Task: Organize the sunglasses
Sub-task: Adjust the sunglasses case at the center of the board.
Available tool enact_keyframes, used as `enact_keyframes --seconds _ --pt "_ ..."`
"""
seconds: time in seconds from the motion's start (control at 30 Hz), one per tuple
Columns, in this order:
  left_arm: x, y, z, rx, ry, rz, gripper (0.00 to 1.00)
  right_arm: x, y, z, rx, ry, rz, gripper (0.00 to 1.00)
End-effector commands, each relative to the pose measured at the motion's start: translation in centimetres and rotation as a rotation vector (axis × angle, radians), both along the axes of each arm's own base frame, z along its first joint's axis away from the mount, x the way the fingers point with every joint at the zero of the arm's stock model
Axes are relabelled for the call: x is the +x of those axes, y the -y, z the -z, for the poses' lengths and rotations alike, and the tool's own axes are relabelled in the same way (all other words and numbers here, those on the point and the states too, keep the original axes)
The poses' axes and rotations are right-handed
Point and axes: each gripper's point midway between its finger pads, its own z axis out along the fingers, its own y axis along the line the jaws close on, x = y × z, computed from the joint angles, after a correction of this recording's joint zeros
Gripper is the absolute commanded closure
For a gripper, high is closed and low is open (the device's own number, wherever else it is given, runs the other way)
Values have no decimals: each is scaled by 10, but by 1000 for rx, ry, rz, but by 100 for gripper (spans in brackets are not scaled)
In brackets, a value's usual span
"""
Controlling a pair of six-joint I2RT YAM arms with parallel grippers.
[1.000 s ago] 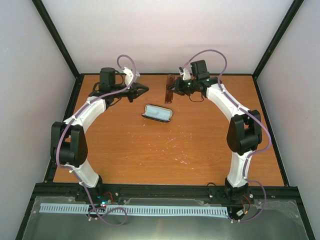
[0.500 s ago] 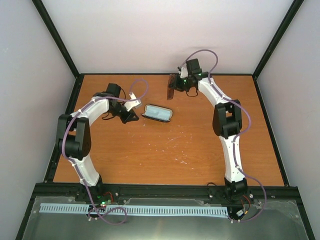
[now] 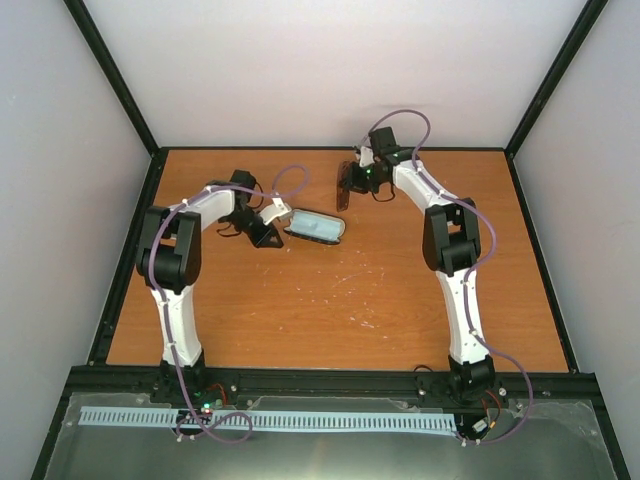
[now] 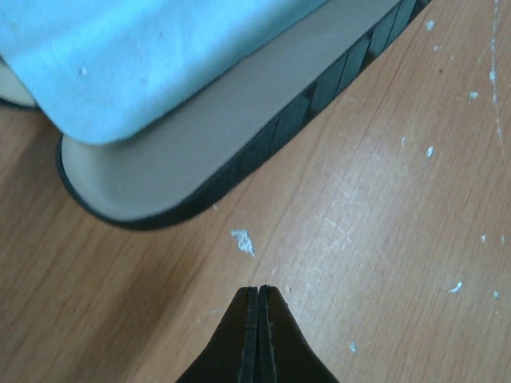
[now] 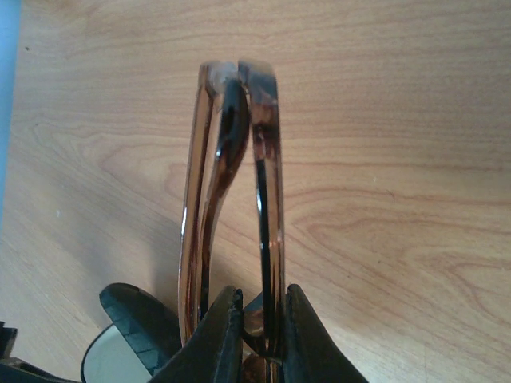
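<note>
The sunglasses [image 3: 342, 185], folded, with a thin brown frame, hang above the table's far middle in my right gripper [image 3: 352, 180]. In the right wrist view the right gripper [image 5: 263, 319] is shut on the sunglasses [image 5: 263, 199], its jaws pinching the frame. The black case [image 3: 316, 226] lies open on the table with the pale blue cloth [image 3: 318, 226] inside. My left gripper [image 3: 274, 228] is shut and empty, low at the case's left end. In the left wrist view the left gripper [image 4: 259, 291] sits just short of the case [image 4: 263, 128] and the cloth [image 4: 144, 56].
The wooden table [image 3: 330, 300] has black rails along its edges and white walls behind and at both sides. White scuff marks [image 3: 345, 280] dot the middle of the table.
My left gripper has come down to the case's left end. My right gripper has come down with the sunglasses.
</note>
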Motion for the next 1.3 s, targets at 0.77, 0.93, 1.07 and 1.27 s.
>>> enact_keyframes --seconds 0.77,0.93,1.07,1.27 --pt "51 32 -11 -60 129 -16 99 -86 -19 -5 -47 -30 -163 97" --pt "69 42 -27 -95 183 -17 99 -104 -18 -2 -61 -54 -179 97" --pt "79 46 -32 -102 212 -20 99 -111 -9 -5 -103 -50 -169 97" --pt "80 45 -30 -94 219 -22 99 -112 10 -52 -182 10 -137 97"
